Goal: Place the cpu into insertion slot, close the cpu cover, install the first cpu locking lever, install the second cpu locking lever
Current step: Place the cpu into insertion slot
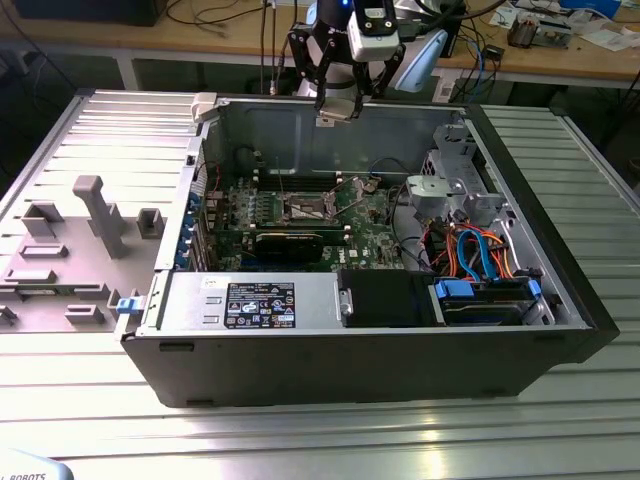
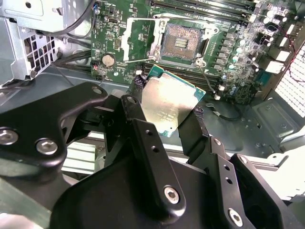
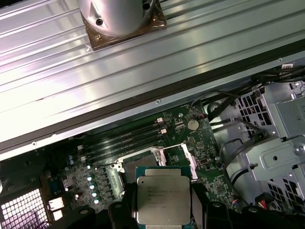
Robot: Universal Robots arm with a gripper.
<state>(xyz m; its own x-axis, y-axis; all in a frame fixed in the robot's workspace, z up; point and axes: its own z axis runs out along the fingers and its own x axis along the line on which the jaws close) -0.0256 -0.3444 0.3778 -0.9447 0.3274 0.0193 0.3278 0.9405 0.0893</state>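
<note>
Cover (image 2: 135,42): swung open beside slot (image 2: 182,42). Cpu (image 2: 167,112): clamped in my gripper (image 2: 166,98), well above slot, apart. Slot: bare. Step: placing cpu, first of four. Need, my judgement: square alignment over slot, level lowering.

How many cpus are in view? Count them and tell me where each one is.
1. The cpu is clamped in the gripper, held above the open computer case, apart from the empty insertion slot. None appears hidden.
</note>
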